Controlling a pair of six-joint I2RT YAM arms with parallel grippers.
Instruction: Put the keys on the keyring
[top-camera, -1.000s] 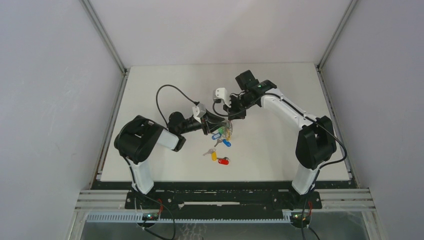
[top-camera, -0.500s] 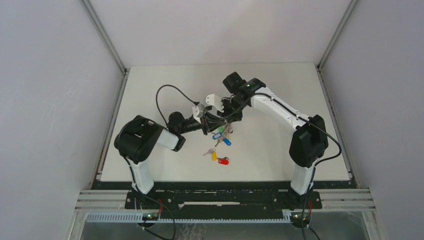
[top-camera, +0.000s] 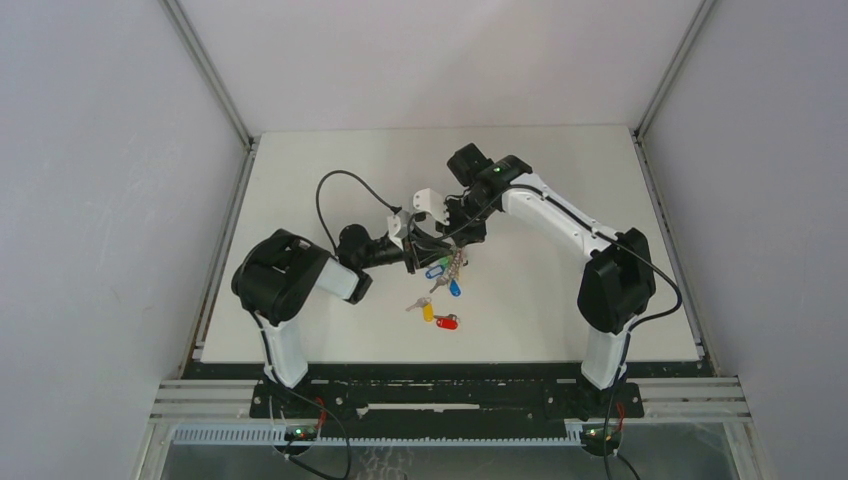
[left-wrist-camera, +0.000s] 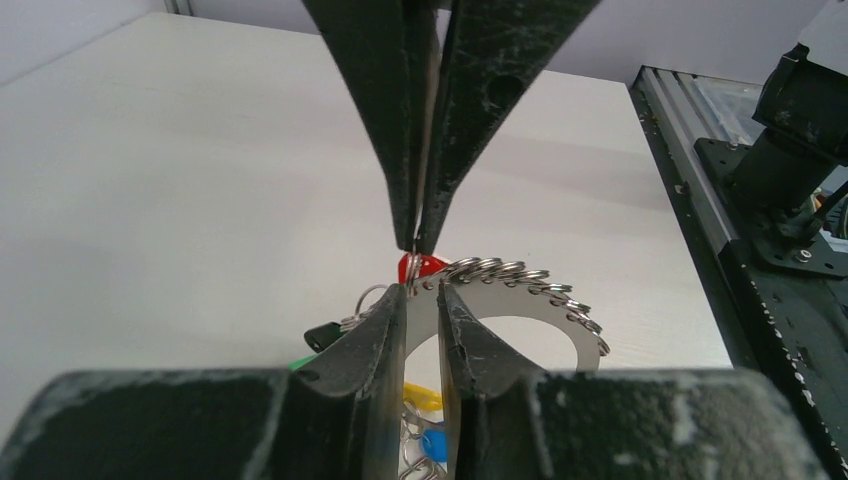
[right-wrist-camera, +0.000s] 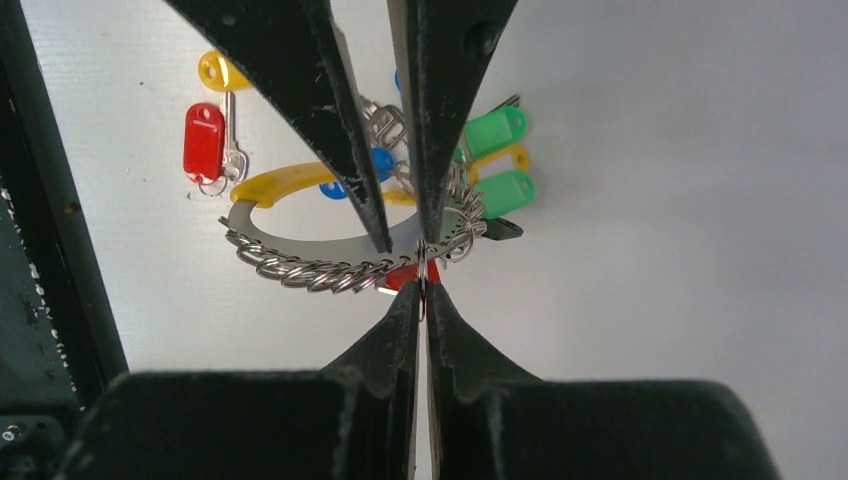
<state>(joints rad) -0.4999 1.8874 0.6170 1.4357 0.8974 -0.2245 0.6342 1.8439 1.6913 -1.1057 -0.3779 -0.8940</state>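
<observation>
Right gripper (right-wrist-camera: 421, 290) is next to left gripper (left-wrist-camera: 422, 292). Left: clamped on keyring (right-wrist-camera: 300, 268), over surface (top-camera: 560, 290). Right: pinching red-tag key (left-wrist-camera: 420, 266) at ring's edge. Step: threading. Next: you align key loop w/ ring gap.

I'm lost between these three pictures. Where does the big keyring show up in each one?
Top external: the keyring is near the picture's centre.
Left wrist: lower centre, its coiled edge curving right.
Right wrist: centre-left, a flat arc.
Shared landmark: the blue tag hanging from it.
</observation>
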